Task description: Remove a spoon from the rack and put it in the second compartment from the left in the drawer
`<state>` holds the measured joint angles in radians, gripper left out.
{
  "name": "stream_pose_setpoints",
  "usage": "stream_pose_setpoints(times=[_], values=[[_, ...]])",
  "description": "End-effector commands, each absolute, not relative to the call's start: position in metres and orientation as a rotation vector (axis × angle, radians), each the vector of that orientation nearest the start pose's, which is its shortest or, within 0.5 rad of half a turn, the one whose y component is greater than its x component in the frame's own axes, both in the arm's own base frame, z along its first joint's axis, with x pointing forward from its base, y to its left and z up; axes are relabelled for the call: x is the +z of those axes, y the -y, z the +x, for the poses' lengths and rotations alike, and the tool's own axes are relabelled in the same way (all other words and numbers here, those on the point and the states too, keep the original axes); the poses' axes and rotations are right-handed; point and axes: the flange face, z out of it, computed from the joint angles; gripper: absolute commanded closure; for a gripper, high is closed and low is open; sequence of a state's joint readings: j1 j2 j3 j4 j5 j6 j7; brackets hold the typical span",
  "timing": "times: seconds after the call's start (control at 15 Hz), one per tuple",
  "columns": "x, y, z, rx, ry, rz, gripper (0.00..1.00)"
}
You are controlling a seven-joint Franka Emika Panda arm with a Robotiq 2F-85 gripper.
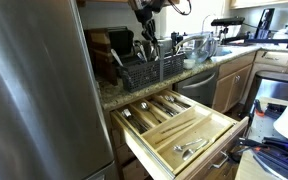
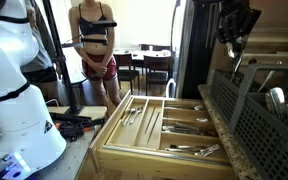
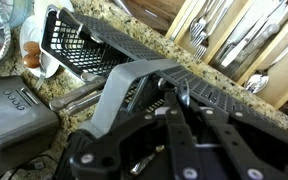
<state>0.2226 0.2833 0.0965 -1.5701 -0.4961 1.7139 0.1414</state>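
Daylight flooded through the window (image 2: 149, 25) in an exterior view and burned out to plain white. The drawer (image 1: 174, 125) was softly and evenly lit in both exterior views, with little hard shadow. The fridge (image 1: 34, 90) carried dull, streaked reflections. All the frames were small and grainy. The wrist view's dark foreground was blurred and its edges bent.

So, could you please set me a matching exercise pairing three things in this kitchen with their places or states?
Things:
1. black wire-grid dish rack
2. pale wooden cutlery drawer
3. dark robot claw

Places or states:
A. shut, above the rack
B. pulled open below the counter
C. standing on the speckled stone counter

Pairs: 1-C, 2-B, 3-A
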Motion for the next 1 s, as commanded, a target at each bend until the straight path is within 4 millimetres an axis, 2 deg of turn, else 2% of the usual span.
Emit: stream_pose_setpoints(times=[0.0,0.33,0.93], values=[[0.494,-0.151,0.599,0.04,0.464,-3.624,0.94],[0.505,-0.151,0.594,0.052,0.473,-3.624,0.94],[0.512,-0.154,0.588,0.074,0.474,-3.628,0.94]])
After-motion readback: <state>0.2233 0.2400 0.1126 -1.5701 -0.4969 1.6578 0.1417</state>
